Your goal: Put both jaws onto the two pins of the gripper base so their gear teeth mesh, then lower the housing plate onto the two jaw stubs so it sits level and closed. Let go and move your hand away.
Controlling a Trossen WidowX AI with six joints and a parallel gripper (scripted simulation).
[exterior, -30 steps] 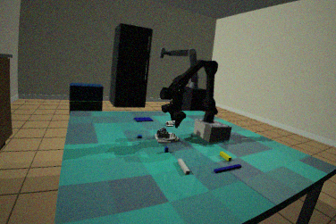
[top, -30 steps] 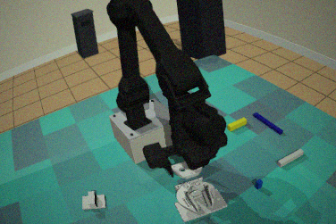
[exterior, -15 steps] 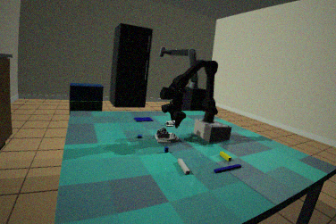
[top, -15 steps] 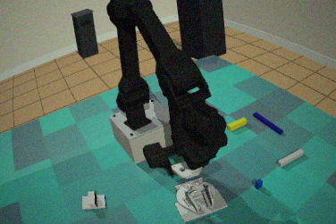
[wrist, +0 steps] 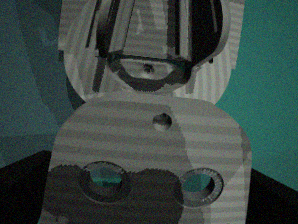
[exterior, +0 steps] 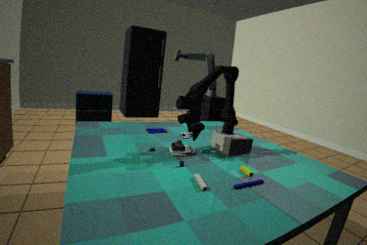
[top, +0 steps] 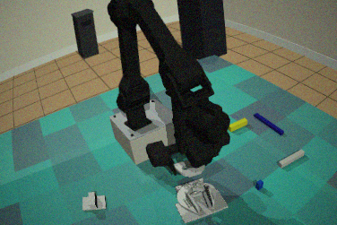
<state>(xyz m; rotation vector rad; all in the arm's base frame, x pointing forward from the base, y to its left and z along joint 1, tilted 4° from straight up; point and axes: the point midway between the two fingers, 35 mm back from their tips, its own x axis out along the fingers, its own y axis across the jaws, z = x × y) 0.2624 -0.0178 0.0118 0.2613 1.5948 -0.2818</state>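
Observation:
My gripper (top: 189, 168) (wrist: 148, 171) is shut on the pale housing plate (top: 194, 170) (wrist: 135, 132), one finger at each side. The plate has two large ringed holes and one small hole. It hangs above and just behind the rear edge of the gripper base (top: 190, 214) (exterior: 185, 153) (wrist: 220, 82), as the top camera sees it. Two long jaws stand side by side on the base, the left one (wrist: 120, 32) and the right one (wrist: 184, 32) in the wrist view. Their gear teeth and the pins cannot be made out.
A small white stepped piece (top: 99, 203) (exterior: 184, 137) stands apart. A blue block (top: 259, 185), a white bar (top: 291, 158), a yellow bar (top: 238, 125) and a dark blue bar (top: 269, 124) lie to the right in the top view. A flat blue piece (exterior: 156, 130) lies farther off.

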